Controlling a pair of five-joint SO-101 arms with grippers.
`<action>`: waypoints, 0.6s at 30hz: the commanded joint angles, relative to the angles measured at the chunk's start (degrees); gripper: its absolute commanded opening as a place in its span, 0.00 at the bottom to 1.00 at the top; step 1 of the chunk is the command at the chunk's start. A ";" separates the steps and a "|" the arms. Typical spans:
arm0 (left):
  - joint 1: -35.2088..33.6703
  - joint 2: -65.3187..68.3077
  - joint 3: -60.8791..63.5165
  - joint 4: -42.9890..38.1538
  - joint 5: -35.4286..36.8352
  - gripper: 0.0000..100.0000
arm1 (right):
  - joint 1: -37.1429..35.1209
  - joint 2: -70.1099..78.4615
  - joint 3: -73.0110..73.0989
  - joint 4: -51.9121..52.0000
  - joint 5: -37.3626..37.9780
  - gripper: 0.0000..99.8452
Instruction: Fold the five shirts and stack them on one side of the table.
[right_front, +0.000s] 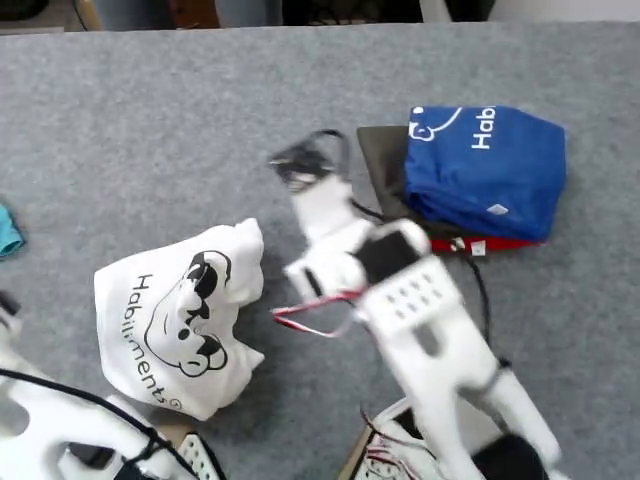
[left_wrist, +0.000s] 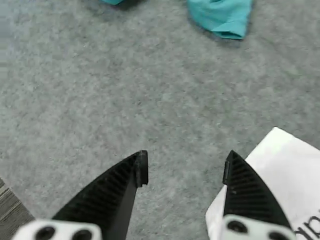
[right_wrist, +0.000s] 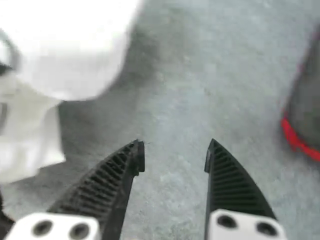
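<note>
A crumpled white shirt (right_front: 180, 320) with a black bear print lies left of centre. At the right, a folded blue shirt (right_front: 485, 170) tops a stack with a dark grey shirt (right_front: 380, 165) and a red one (right_front: 490, 245) under it. A teal shirt (right_front: 8, 230) pokes in at the left edge. My right gripper (right_front: 305, 165) hangs between the white shirt and the stack, open over bare carpet (right_wrist: 174, 155), with the white shirt (right_wrist: 50, 60) on one side and the red edge (right_wrist: 297, 137) on the other. My left gripper (left_wrist: 185, 167) is open above the table beside the white shirt's corner (left_wrist: 290, 175), with the teal shirt (left_wrist: 222, 17) farther off.
The grey carpeted table (right_front: 150, 130) has free room across its back and left. The left arm's white body (right_front: 50, 420) sits at the near left corner. The right arm's base and cables (right_front: 440, 400) fill the near middle.
</note>
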 joint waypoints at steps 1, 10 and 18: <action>-2.33 -0.53 4.26 -2.81 -2.90 0.26 | -7.74 9.98 -12.00 0.62 0.44 0.20; -2.42 -0.53 9.63 -2.73 -5.54 0.26 | -22.68 29.49 -25.36 0.62 0.44 0.20; -2.33 -0.53 9.63 -2.73 -5.98 0.26 | -19.87 36.18 -25.45 0.44 0.44 0.05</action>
